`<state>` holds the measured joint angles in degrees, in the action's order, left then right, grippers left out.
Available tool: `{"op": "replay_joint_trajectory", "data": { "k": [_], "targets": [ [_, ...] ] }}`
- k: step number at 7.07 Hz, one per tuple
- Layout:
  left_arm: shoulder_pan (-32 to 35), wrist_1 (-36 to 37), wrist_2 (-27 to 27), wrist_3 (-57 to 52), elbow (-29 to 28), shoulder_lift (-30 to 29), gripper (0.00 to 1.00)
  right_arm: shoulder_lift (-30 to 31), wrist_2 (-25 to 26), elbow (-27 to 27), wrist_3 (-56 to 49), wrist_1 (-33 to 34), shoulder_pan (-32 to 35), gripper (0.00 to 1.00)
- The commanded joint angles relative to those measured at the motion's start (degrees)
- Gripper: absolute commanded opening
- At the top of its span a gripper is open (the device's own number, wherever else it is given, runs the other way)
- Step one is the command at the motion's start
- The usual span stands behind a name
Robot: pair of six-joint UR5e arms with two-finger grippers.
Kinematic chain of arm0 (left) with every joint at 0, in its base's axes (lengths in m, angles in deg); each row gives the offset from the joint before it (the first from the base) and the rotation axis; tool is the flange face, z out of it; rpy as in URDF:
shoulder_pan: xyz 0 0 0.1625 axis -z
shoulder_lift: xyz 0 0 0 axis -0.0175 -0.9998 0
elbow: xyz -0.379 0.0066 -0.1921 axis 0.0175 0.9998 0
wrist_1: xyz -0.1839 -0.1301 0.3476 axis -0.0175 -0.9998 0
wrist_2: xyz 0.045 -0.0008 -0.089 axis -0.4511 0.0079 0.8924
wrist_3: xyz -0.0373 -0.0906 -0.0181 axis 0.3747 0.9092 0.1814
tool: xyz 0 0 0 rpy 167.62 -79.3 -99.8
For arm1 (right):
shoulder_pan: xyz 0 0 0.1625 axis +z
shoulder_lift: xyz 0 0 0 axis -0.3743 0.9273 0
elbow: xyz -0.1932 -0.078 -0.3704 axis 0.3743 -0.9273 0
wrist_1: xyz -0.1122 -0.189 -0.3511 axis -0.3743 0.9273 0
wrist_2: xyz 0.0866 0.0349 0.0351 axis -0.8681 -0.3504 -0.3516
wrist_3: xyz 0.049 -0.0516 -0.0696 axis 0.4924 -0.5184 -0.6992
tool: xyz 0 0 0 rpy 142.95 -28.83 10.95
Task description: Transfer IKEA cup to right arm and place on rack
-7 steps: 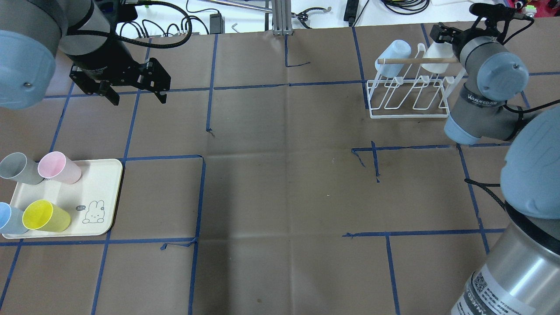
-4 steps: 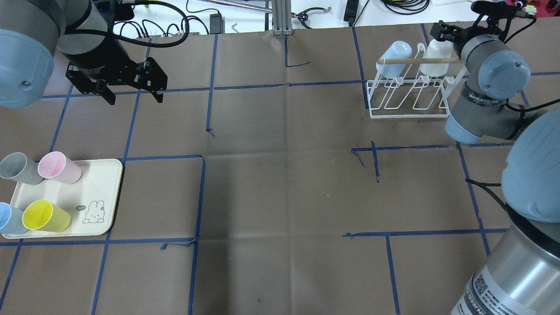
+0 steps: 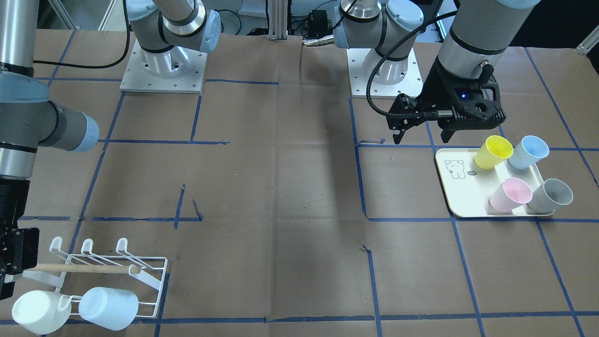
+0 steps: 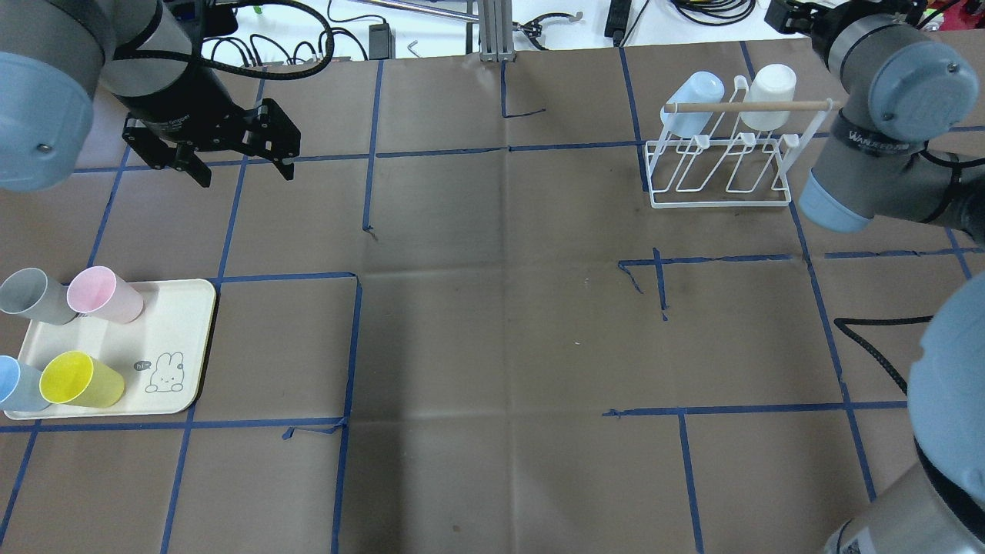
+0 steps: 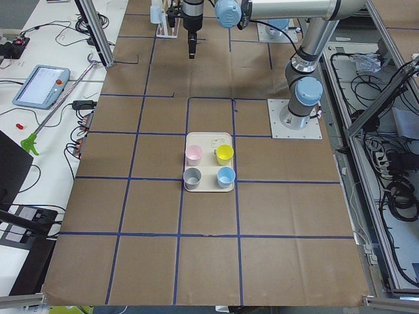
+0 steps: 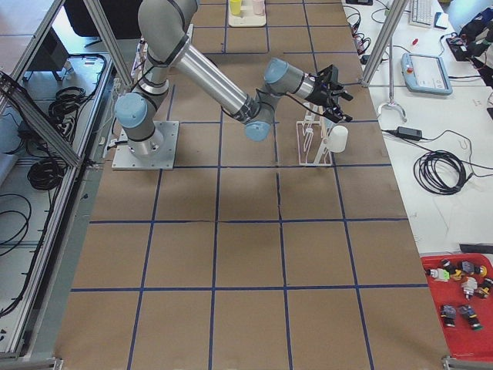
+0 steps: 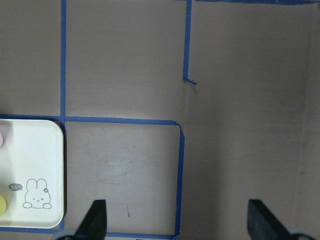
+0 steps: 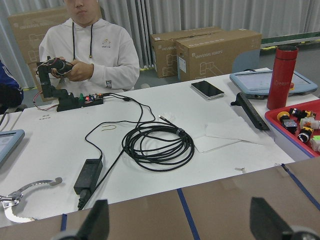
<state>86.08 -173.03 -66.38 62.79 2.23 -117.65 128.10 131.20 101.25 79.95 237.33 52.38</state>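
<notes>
In the front-facing view a cream rectangular tray [image 3: 468, 201] with a rabbit drawing lies at 3 o'clock. It carries a yellow plastic cup [image 3: 492, 152], a blue plastic cup [image 3: 528, 152], a pink plastic cup [image 3: 511, 194] and a grey plastic cup [image 3: 552, 196]. The left gripper [image 3: 421, 135] hovers just off the tray's 11 o'clock corner, its black fingers spread wide and empty. At 8 o'clock stands the white wire rack [image 3: 149, 281] with a wooden dowel [image 3: 79, 268] across it. The white plastic cup [image 3: 40, 311] sits on a prong at the rack's 8 o'clock, with a pale blue plastic cup [image 3: 108, 308] just beside it. The silver-grey right arm [image 3: 42, 128] runs down the 9 o'clock edge. Overhead, the rack is at 2 o'clock and the tray at 8 o'clock; the white plastic cup is apart from the arm's wrist. From the left end, the tray with its four cups lies at the centre. From the right end, the near arm reaches above the rack. The left wrist view shows two fingertips far apart over brown paper [image 7: 125, 60]. The right wrist view shows the right gripper [image 8: 179, 222] parted and empty, facing a white desk with a coiled black cable [image 8: 157, 145].
</notes>
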Motion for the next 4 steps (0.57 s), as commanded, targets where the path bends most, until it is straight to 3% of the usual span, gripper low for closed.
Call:
{"op": "replay_joint_trajectory", "data": {
  "k": [1,4],
  "targets": [
    [0.1,0.0,0.1,0.1,0.1,0.0,0.99,8.4,-0.1,-0.2,0.1,-19.5,1.1,1.00],
    [0.1,0.0,0.1,0.1,0.1,0.1,0.99,14.3,0.4,-0.5,-0.6,-38.2,4.6,1.00]
  ]
}}
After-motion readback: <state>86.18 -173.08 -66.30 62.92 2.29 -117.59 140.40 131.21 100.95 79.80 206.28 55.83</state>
